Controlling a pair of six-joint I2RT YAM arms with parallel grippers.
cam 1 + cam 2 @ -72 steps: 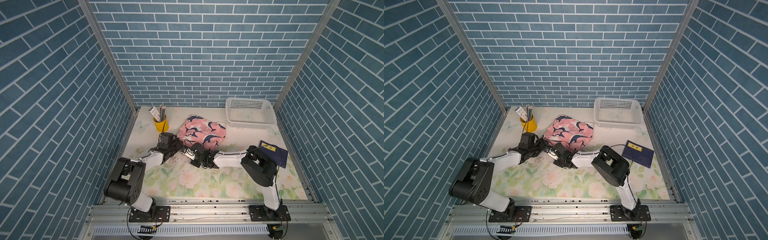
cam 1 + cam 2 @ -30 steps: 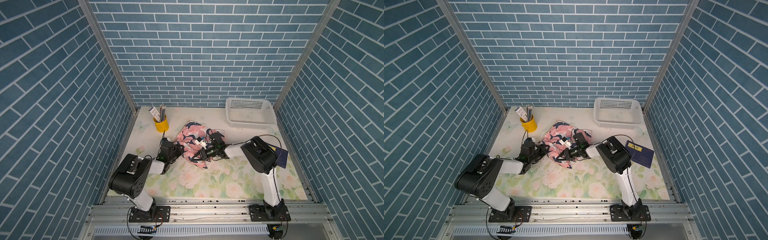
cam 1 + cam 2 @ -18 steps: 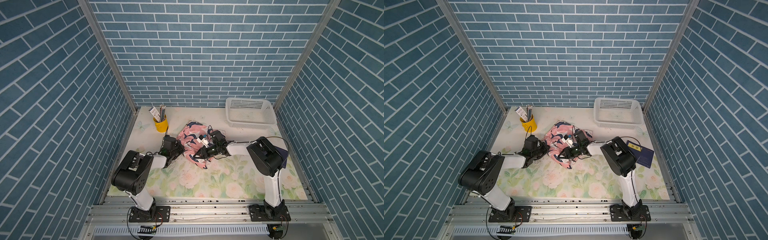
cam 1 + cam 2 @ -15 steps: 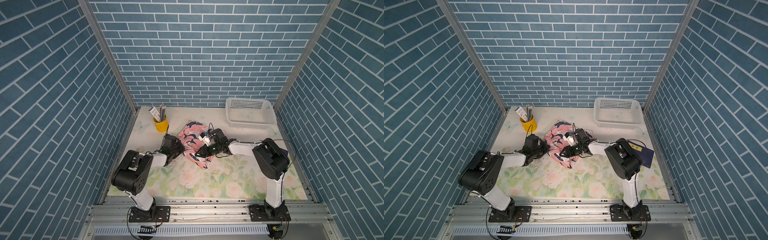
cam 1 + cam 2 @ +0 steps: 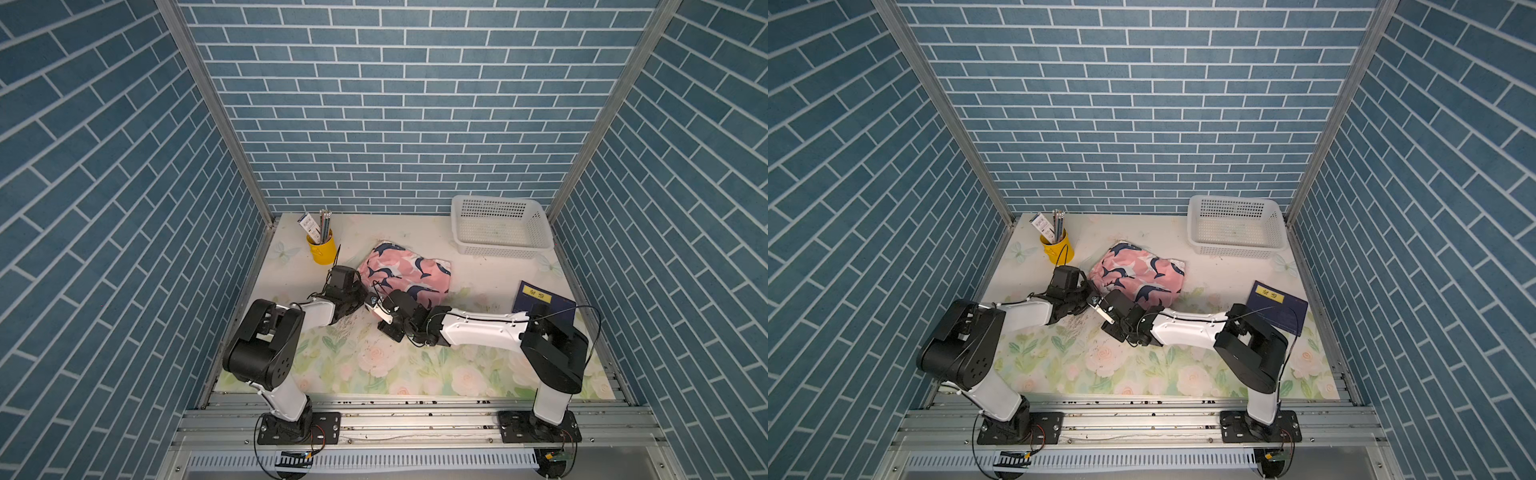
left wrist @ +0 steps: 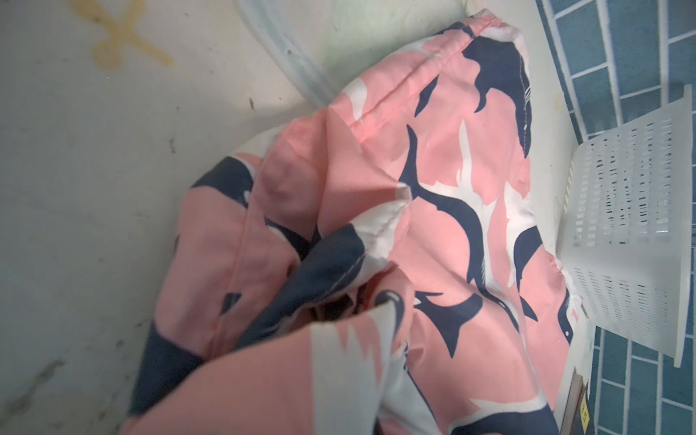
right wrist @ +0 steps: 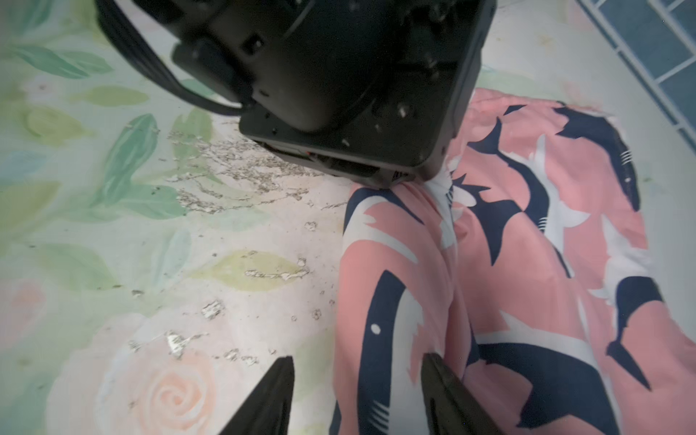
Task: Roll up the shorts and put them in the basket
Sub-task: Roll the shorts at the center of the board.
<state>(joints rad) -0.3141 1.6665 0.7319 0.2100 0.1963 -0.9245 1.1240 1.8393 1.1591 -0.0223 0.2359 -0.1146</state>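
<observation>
Pinching the soft pink shark-print fabric shorts (image 5: 405,270), your left end effector (image 5: 358,294) likely anchors them while your spread right end effector (image 7: 357,359) straddles a fold.

Boxed in on 3 sides of floral table mat (image 5: 374,365) by blue brick-pattern walls: back wall (image 5: 395,124) behind mat, side walls to L (image 5: 104,187) & R (image 5: 685,187). Alu posts (image 5: 216,112) (image 5: 602,108) rising from mat's far corners. Alu rail (image 5: 415,419) along mat's near edge, w/ vented white strip (image 5: 374,459) just past it. Flaked print (image 7: 226,169) nr mat's middle. Lit evenly, soft shadows only.
</observation>
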